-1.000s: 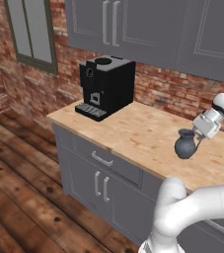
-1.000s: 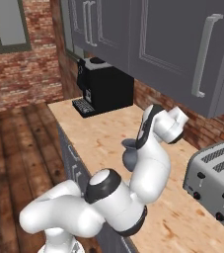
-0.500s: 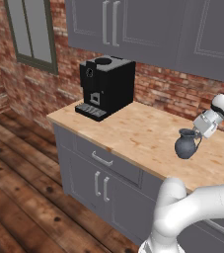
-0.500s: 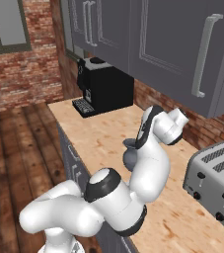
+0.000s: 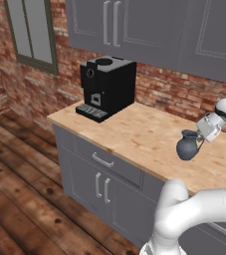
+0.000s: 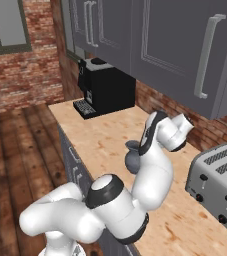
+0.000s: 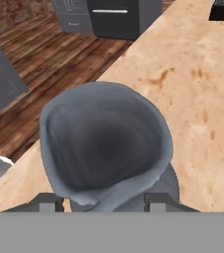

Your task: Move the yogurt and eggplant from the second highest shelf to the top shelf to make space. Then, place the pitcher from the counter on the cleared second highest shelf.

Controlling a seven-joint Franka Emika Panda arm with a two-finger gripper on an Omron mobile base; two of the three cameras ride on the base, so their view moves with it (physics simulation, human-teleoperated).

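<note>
Hand at the pitcher's rim

Standing upright on the worktop (image 5: 134,134), well right of the coffee machine (image 5: 107,87): pitcher (image 5: 188,146). Hand (image 7: 103,202) partly spread, fingertips (image 7: 47,201) flanking the neck; actual pinch impossible to tell.

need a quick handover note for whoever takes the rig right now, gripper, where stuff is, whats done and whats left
Gripper: a fingertip on each side of the pitcher, at its rim; a firm grip can't be confirmed.
Pitcher: upright on the counter, to the right of the coffee machine, with the toaster further along the counter.
Done: arm is at the pitcher.
Left: secure the grip, lift, carry the pitcher to the second highest fridge shelf. Whether the yogurt and eggplant are already moved can't be told from here.
</note>
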